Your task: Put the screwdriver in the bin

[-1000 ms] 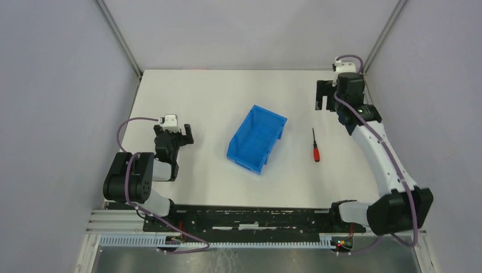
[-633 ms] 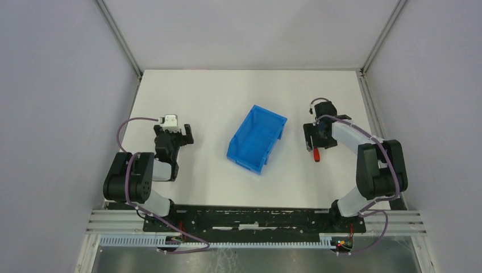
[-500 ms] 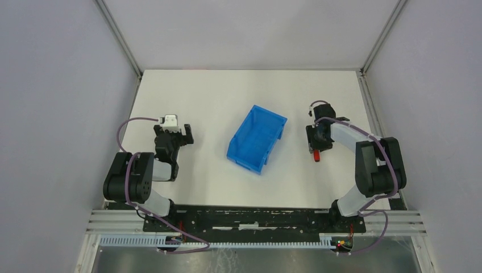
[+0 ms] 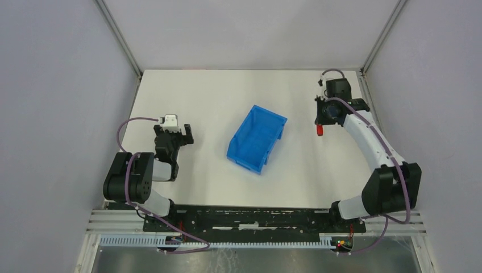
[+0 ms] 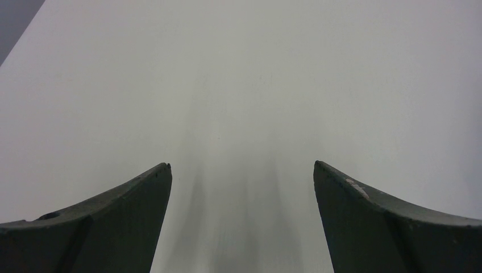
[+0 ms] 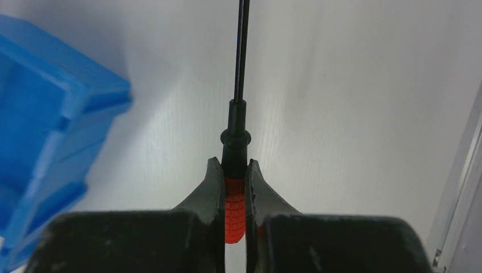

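While the left fingers (image 5: 113,222) hang wide open and empty, parked out of the way, the bin (image 4: 257,138) sits mid bench (image 4: 199,96); right of it, the right fingers (image 6: 211,190) clamp the screwdriver (image 6: 235,119) by its red handle, presumably for the carry over.

A white table (image 4: 216,96) stands between grey walls (image 4: 57,85), with a metal rail (image 4: 227,241) along its near edge.

arms (image 4: 366,136): black joints, white links | cables (image 4: 126,123): purple, looped | tool fingers (image 5: 113,222): dark grey, curved
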`<move>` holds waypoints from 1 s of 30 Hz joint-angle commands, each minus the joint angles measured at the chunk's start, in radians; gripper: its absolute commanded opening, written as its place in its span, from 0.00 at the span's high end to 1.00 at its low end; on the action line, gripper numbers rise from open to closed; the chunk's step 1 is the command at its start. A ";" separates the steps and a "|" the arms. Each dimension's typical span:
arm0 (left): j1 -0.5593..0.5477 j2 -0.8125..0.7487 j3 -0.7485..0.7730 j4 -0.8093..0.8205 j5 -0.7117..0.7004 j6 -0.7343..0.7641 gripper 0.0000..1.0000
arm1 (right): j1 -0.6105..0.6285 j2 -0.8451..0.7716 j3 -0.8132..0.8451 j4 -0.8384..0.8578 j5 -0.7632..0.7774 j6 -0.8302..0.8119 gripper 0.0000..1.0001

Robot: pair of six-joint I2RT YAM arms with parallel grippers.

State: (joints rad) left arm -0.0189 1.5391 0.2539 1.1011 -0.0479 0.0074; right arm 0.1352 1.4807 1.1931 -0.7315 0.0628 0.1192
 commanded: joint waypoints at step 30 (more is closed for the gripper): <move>0.000 -0.011 0.004 0.039 -0.004 -0.032 0.00 | 0.546 0.120 -0.218 0.600 -0.011 0.491 0.87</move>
State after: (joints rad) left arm -0.0189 1.5391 0.2539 1.1011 -0.0479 0.0074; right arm 0.6807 1.6306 1.0153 -0.2340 -0.0128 0.5537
